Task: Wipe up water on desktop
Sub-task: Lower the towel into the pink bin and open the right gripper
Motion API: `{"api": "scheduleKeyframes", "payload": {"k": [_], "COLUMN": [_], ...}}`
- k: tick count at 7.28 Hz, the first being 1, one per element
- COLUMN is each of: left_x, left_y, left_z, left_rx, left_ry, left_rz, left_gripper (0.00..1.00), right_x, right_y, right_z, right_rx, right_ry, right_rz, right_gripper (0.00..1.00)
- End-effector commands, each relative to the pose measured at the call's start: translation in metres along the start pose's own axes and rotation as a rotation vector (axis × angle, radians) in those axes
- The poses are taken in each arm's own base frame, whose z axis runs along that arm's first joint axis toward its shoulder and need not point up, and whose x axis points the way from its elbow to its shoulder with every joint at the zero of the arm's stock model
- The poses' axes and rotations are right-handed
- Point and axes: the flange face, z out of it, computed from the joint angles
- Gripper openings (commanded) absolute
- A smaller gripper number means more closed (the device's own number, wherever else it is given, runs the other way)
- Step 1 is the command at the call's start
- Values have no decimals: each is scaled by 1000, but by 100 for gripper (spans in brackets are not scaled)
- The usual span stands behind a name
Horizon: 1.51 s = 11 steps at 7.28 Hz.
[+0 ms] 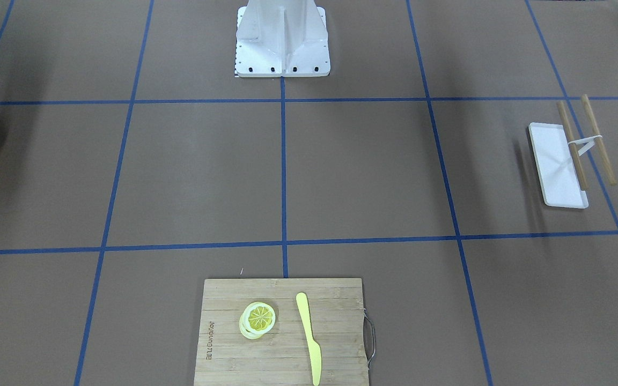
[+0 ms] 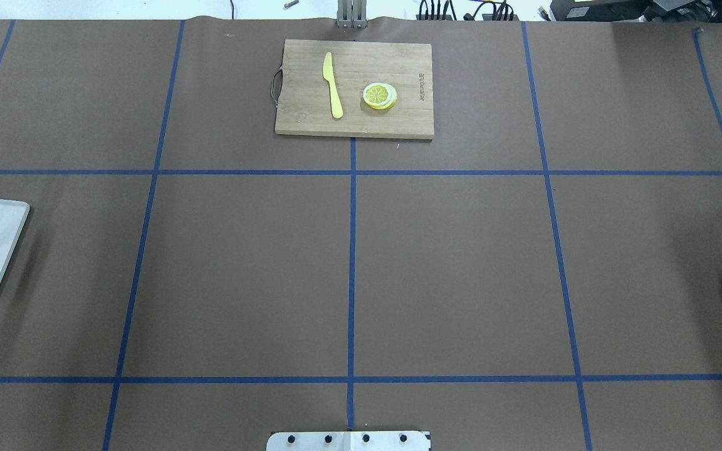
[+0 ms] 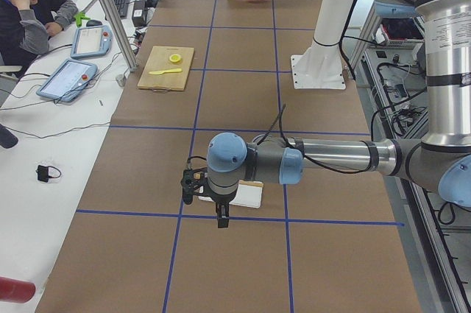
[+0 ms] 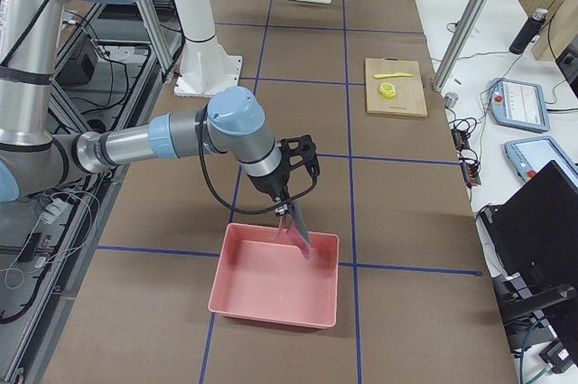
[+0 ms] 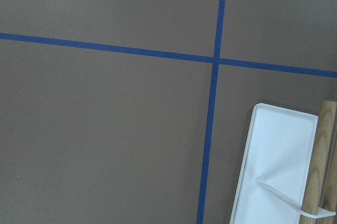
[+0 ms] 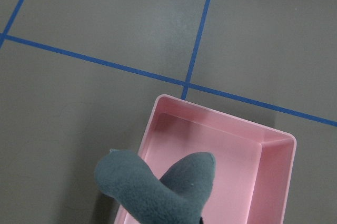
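Note:
The brown desktop with its blue tape grid shows no water patch that I can make out. My right gripper hangs over a pink bin at the table's right end. A grey cloth dangles from it just above the bin. In the right wrist view the cloth hangs close under the camera, hiding the fingers. My left gripper hovers well above the table beside a white tray. It is open.
A bamboo cutting board with a lemon slice and a yellow knife lies at the far middle. The white tray has two wooden sticks across it. The robot's base stands at the near edge.

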Motion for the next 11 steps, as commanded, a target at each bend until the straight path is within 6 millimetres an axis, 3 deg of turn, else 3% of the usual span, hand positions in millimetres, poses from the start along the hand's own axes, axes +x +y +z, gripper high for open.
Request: {"api": "scheduleKeyframes", "payload": {"k": [1, 4, 6, 7, 8, 11], "left_x": [1, 1, 2, 5, 5, 5], "left_y": [0, 0, -1, -1, -1, -1], "left_z": [-1, -1, -2, -5, -5, -5], "left_rx": [2, 3, 5, 10, 10, 10], "left_ry": [0, 0, 2, 3, 3, 3], "left_rz": [2, 3, 5, 11, 11, 11], "left_gripper": [99, 99, 99, 99, 99, 99], "right_x": [34, 73, 97, 113, 121, 119], "right_y": [18, 35, 19, 24, 17, 2], "right_z": [25, 53, 68, 86, 93, 108], "right_rx": [-52, -130, -150, -148, -123, -139], "right_ry": [7, 51, 67, 70, 84, 68], "right_rz": [-53, -111, -120, -115, -134, -134], "right_gripper": [0, 0, 0, 0, 0, 0]}}
